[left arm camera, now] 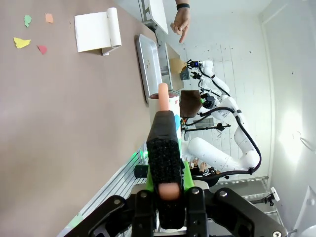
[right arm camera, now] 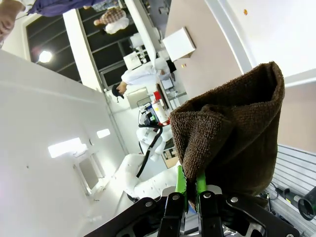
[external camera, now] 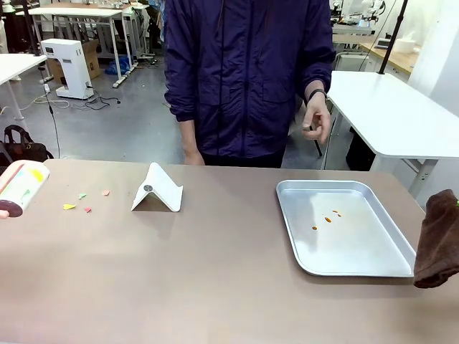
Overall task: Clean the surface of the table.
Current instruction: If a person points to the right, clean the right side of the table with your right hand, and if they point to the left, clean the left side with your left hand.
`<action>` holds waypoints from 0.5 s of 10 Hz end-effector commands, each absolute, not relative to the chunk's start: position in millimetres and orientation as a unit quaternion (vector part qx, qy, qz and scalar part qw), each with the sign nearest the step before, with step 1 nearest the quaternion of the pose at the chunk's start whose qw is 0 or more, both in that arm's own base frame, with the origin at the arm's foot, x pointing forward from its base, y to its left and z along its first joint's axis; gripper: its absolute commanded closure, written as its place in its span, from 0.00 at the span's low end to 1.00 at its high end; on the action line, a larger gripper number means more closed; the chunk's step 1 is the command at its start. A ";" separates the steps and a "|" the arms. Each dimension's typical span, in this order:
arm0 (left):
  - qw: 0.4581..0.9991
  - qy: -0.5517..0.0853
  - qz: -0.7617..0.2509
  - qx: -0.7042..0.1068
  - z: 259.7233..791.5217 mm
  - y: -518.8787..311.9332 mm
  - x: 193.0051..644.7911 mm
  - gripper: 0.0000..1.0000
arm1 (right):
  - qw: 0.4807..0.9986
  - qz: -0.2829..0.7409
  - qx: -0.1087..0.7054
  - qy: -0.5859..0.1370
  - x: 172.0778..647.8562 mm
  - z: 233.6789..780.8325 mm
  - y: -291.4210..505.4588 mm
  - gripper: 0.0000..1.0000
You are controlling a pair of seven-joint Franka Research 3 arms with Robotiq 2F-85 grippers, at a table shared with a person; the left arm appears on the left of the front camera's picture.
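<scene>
**Item 1.** Large rectangular table [external camera: 215, 279] with a plain matte brown-taupe top. It spans the whole lower half of the front view, between the robot's side and the person at the far edge. The surface is even in tone, with a faint pale sheen toward the near right.

**On it, left part:** four small paper scraps lie close together:
- yellow scrap [external camera: 69, 206]
- green scrap [external camera: 82, 195]
- orange scrap [external camera: 105, 192]
- red scrap [external camera: 87, 210]

**Left of centre:** white folded tent-shaped stand [external camera: 156, 189], upright, just right of the scraps.

**Right part:** shallow rectangular silver metal tray [external camera: 362, 247], lying flat, holding a few tiny orange crumbs [external camera: 328, 219].

**Item 2.** Left gripper [left arm camera: 165, 145], fingers clamped on the handle of a lint roller with coloured patches on its white roll. The lint roller is held tilted above the table's left edge, with its pinkish tip pointing away from the wrist.

**Item 3.** Right gripper [right arm camera: 190, 183], green pads pressed together on a fold of a dark brown terry cloth [right arm camera: 232, 128]. The cloth hangs at the table's right edge, beside the tray's near right corner.

**Item 4.** Person in a dark blue-purple jacket [external camera: 244, 72], standing against the far edge. One hand [external camera: 317, 123] with a black wristband is raised off the table, fingers loosely curled.
</scene>
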State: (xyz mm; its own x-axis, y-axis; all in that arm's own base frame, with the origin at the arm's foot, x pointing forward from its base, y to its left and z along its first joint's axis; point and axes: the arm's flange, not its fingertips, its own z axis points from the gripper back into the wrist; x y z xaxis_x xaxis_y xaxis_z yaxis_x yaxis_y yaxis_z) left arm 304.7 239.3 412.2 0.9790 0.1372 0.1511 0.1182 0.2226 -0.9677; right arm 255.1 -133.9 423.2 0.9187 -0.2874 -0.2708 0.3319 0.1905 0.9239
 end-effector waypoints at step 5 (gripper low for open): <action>0.769 -0.112 0.005 -0.630 415.3 237.1 303.0 0.82 | 0.767 -0.212 0.605 0.017 253.0 428.0 -130.1 1.00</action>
State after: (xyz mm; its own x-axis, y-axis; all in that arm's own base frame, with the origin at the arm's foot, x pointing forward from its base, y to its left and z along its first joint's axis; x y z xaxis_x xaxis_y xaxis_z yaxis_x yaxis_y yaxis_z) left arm 304.7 239.3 412.2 0.9790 0.1372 0.1511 0.1182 0.2226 -0.9677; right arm 255.1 -133.9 423.2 0.9187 -0.2875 -0.2708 0.3320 0.1905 0.9239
